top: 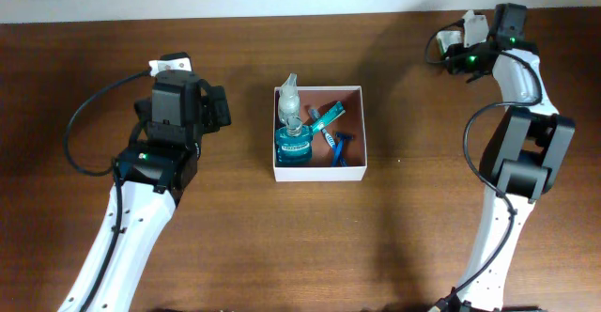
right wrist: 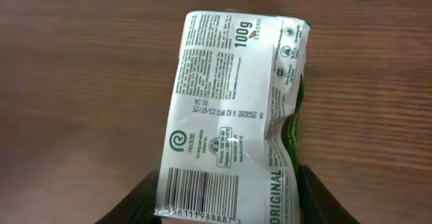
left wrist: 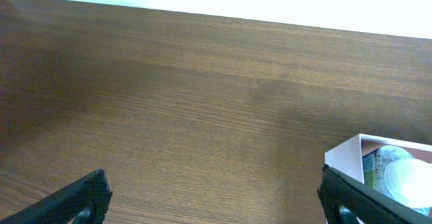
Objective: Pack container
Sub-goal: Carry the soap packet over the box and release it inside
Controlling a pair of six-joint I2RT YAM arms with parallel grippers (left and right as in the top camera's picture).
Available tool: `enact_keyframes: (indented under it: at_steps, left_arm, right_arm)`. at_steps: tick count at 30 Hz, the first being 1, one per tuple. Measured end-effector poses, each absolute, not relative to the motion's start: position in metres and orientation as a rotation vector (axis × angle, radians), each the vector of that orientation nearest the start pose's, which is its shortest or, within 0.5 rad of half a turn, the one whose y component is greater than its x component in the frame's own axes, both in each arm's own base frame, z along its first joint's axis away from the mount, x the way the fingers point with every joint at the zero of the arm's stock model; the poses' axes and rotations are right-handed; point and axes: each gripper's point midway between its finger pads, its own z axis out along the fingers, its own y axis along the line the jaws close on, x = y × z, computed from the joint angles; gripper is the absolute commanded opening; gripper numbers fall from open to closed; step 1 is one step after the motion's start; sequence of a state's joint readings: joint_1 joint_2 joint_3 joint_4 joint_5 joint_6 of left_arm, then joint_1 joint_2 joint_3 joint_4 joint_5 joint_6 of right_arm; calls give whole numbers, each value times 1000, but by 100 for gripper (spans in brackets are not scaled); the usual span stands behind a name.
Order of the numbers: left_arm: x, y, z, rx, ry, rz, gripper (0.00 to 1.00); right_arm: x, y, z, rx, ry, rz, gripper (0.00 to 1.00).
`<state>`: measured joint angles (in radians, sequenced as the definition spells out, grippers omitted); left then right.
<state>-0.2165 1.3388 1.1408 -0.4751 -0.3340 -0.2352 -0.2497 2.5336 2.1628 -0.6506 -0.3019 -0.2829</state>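
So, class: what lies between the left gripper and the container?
Nothing but bare wooden table lies between the left gripper and the container. The overhead view shows this, and the left wrist view agrees.

Left wrist view: container (left wrist: 343, 160) shows one corner only, the rest cut by the right and bottom edges. The left pincer (left wrist: 214, 200) has both fingers (left wrist: 81, 198) cropped at the bottom. Right wrist view: packet (right wrist: 233, 109) has its lower end cropped and sits between the right pincer's two fingers.

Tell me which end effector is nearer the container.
Left. The left end effector sits open just left of the container; the right end effector is off past its far right corner, holding a green-and-white packet.
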Motion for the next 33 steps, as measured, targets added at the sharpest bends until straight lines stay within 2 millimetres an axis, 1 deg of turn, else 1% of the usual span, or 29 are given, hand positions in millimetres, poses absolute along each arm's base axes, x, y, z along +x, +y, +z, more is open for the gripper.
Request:
enact_keyframes:
  at_steps: [2,3,7,10,11,13,14,18,20,21,24,25,26,27,28,30,31,33]
  left_arm:
    - [399,-30,234,-199,2194,124,100]
    - [399,-30,234,-199,2194,124,99]
    - [399,-30,234,-199,2194,124,99]
    - [399,-30,234,-199,2194,124,100]
    - [399,-30,234,-199,2194,124,99]
    - [399,-30,234,-199,2195,124,99]
    - [399,-30,234,-199,2194,124,99]
    - [399,-30,234,-199,2194,124,99]
    - [399,-30,234,-199,2194,124,99]
    - [399,-30,234,-199,2194,124,99]
    - [399,-30,234,-199,2194,124,99]
    - [399,-30,234,-199,2194,124,99]
    - [399,-30,234,-199,2194,124,99]
    - [399,-30,234,-199,2194,124,99]
    - [399,-30,234,-199,2194,124,99]
    - [399,-30,234,-199,2194,124,99]
    - [399,-30,234,-199,2194,124,100]
    - [399,-30,234,-199,2194,124,99]
  right_arm:
    - [600,-89,40,-168,2541,195,32]
    - [599,-87,43,-172,2542,197,32]
    - [584,-66,73,-178,2574,228,31]
    - [573,-57,94,-170,2590,245,29]
    - [566,-54,101,-164,2605,253,29]
    - [551,-47,121,-145,2629,271,27]
    - [540,-43,133,-130,2649,283,25]
    - [510,-25,166,-103,2692,314,25]
    - [493,-5,188,-119,2702,333,25]
    - [490,0,193,-127,2700,335,25]
    - [465,38,214,-213,2722,367,25]
    - [459,47,216,-237,2730,374,25]
    - [450,61,220,-276,2744,387,25]
    - [445,71,221,-304,2751,395,25]
    - [438,84,221,-345,2764,405,25]
    - [430,103,219,-402,2781,420,25]
    - [424,121,219,-456,2782,431,26]
    - [417,141,219,-515,2780,443,26]
